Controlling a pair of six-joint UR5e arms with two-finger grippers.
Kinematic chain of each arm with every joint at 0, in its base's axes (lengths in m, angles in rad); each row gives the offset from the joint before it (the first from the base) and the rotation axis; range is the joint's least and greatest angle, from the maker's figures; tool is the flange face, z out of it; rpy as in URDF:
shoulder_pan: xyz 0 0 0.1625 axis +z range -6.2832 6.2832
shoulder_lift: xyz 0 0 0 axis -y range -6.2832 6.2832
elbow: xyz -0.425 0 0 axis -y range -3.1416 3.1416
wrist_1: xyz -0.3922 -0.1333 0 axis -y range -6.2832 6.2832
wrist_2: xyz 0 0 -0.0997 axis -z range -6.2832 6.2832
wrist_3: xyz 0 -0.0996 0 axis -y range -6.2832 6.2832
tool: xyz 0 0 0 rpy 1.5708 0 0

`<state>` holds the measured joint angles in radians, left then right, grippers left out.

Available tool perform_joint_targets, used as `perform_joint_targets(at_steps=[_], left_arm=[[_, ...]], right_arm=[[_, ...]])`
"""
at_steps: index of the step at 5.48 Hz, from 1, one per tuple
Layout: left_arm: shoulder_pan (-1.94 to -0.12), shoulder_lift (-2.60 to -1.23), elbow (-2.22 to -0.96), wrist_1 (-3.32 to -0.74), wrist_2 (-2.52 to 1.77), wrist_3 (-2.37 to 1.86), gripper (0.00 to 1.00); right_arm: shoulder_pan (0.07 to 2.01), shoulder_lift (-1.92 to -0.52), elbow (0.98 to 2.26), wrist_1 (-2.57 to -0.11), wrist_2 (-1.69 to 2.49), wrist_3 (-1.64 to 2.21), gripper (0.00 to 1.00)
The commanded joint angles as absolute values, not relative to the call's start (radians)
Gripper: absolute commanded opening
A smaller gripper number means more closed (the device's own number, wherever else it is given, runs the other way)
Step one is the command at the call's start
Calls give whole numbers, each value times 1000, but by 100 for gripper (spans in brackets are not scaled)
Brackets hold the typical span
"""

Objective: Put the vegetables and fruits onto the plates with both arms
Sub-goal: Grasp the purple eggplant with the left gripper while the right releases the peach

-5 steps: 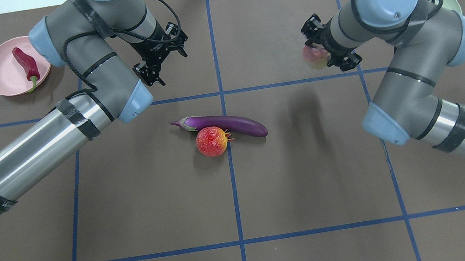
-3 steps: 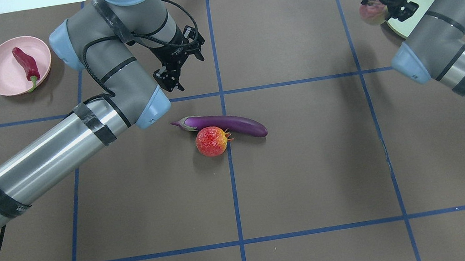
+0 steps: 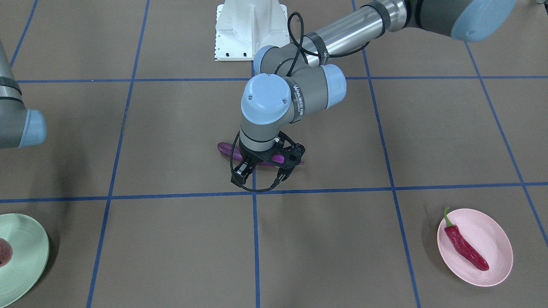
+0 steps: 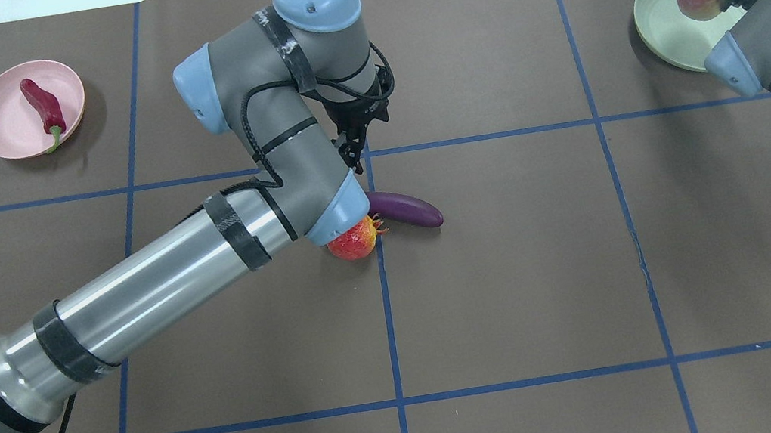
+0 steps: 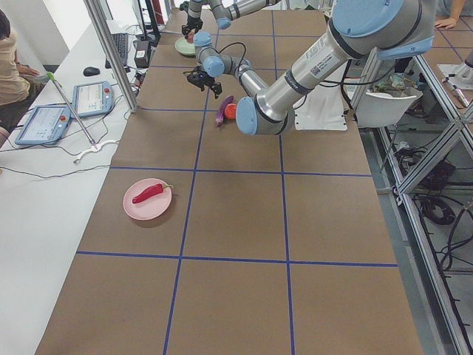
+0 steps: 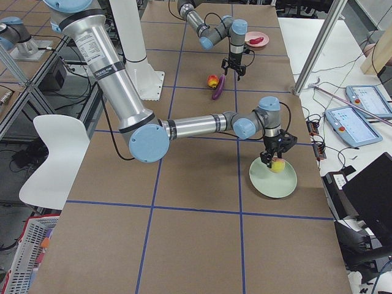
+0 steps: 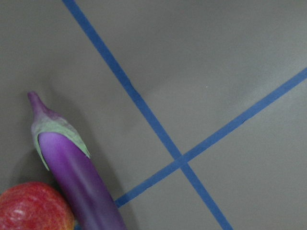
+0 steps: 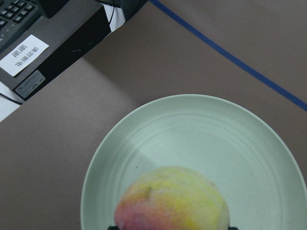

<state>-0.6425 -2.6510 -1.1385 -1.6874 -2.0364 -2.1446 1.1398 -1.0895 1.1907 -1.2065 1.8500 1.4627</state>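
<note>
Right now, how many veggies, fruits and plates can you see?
Vegetables: 2 (eggplant, chili pepper)
Fruits: 2 (peach, bumpy red-orange fruit)
Plates: 2 (pink plate, green plate)
Total: 6

The brown surface (image 4: 518,288) is marked into a grid by blue tape lines (image 4: 388,323). A white base block (image 3: 248,30) sits at its robot-side edge, and a white chair (image 6: 52,156) stands off that same side. Along the opposite edge runs a white bench (image 5: 37,244) carrying two blue-rimmed tablets (image 5: 92,98), a keyboard (image 5: 120,46) and a mouse (image 5: 90,71). A seated person (image 5: 11,81) is beside it.
</note>
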Motion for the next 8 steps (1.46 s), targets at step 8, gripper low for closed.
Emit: perform_joint_targets(at_steps=[8], left_arm=[[-503,-2691,-1039,-1721,-1868,-2327,97]], right_arm=[[1204,-1094,1193,-1178,1986,1451,100]])
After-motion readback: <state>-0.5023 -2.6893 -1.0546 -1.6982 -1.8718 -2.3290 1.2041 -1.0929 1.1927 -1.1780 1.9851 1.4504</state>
